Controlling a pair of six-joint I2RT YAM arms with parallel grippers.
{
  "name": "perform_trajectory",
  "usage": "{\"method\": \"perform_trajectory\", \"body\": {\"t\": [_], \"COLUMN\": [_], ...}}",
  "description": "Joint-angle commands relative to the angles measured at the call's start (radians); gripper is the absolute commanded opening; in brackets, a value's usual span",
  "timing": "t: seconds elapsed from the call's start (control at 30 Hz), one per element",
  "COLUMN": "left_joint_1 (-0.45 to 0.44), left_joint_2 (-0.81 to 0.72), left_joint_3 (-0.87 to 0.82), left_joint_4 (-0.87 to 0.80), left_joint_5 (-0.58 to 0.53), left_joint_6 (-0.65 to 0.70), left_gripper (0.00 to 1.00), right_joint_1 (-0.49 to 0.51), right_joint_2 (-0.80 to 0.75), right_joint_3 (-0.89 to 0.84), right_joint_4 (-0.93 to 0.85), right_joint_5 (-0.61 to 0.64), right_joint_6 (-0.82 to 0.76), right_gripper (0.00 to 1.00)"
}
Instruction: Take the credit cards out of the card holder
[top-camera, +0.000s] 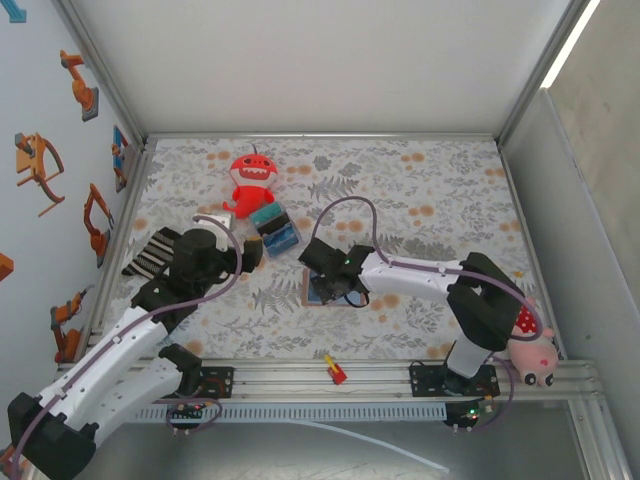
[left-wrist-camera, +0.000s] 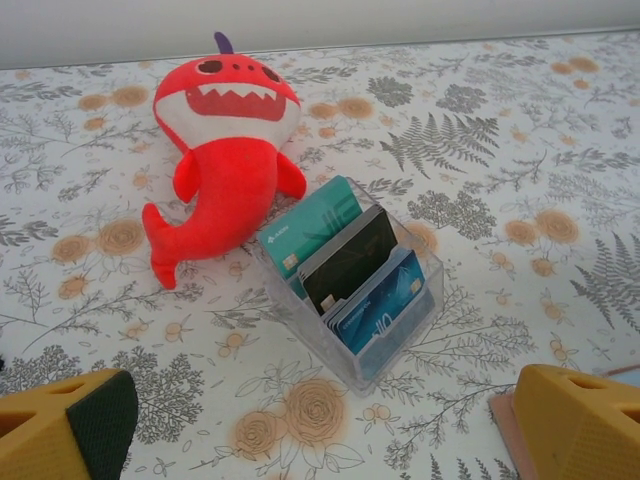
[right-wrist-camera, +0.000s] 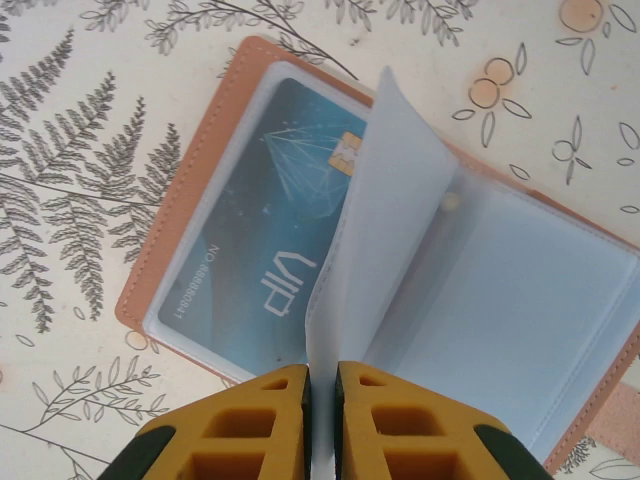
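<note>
The tan card holder (right-wrist-camera: 180, 190) lies open on the floral table (top-camera: 430, 200), pale blue-grey inside. A blue VIP credit card (right-wrist-camera: 270, 240) sits in its left pocket. My right gripper (right-wrist-camera: 322, 420) is shut on a clear plastic sleeve page (right-wrist-camera: 390, 200), which stands lifted off the card. From above, the right gripper (top-camera: 335, 285) covers most of the card holder (top-camera: 312, 292). My left gripper (left-wrist-camera: 325, 425) hangs open above the table, just short of a clear box of cards (left-wrist-camera: 350, 275). From above, the left gripper (top-camera: 250, 255) is left of the holder.
A red plush shark (left-wrist-camera: 225, 160) lies behind the clear box (top-camera: 275, 230). A striped cloth (top-camera: 150, 255) sits under the left arm. A pink plush toy (top-camera: 530, 345) rests by the right arm's base. A small red and yellow object (top-camera: 334, 370) lies on the front rail.
</note>
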Motion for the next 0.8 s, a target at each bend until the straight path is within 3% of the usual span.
{"method": "perform_trajectory", "body": {"t": [0.0, 0.4, 0.77], "left_joint_1": [-0.048, -0.207, -0.266], "left_joint_2": [0.025, 0.194, 0.359], "left_joint_3": [0.047, 0.123, 0.139], "left_joint_4": [0.018, 0.02, 0.058], "left_joint_5": [-0.072, -0.287, -0.294], "left_joint_6": [0.025, 0.067, 0.04], "left_gripper": [0.97, 0.97, 0.97], "right_joint_1": [-0.02, -0.063, -0.137], "right_joint_2": [-0.035, -0.123, -0.198], "right_joint_3": [-0.032, -0.118, -0.226], "right_joint_4": [0.026, 0.042, 0.075], "right_joint_5": [-0.009, 0.005, -0.005], "right_joint_6": [0.041, 0.099, 0.14], "right_gripper": [0.14, 0.21, 0.26]}}
